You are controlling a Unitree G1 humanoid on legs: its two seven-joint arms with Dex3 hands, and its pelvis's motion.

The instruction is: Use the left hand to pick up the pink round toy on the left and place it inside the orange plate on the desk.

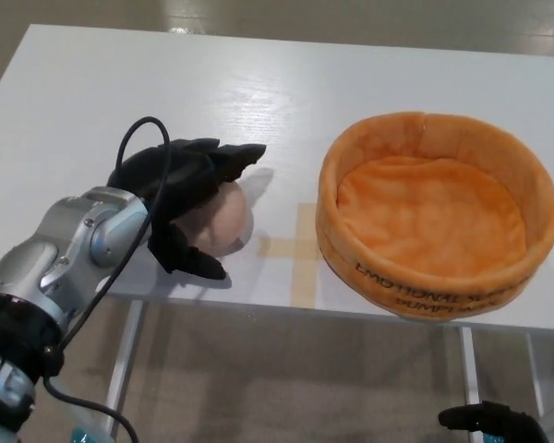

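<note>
One head view: the left hand [186, 189] is open around the pink round toy [220, 221] near the white bench's [92, 92] front edge, fingers on top and thumb below, hiding most of it. Right of it, the orange plate [512, 175] sits apart. Only a sliver of the right hand [489, 422] shows; I cannot tell its pose.

Pink round toy [223, 224] mostly hidden under left hand [186, 198]. Right hand [491, 425] cut off by bottom edge; finger pose unreadable.
</note>
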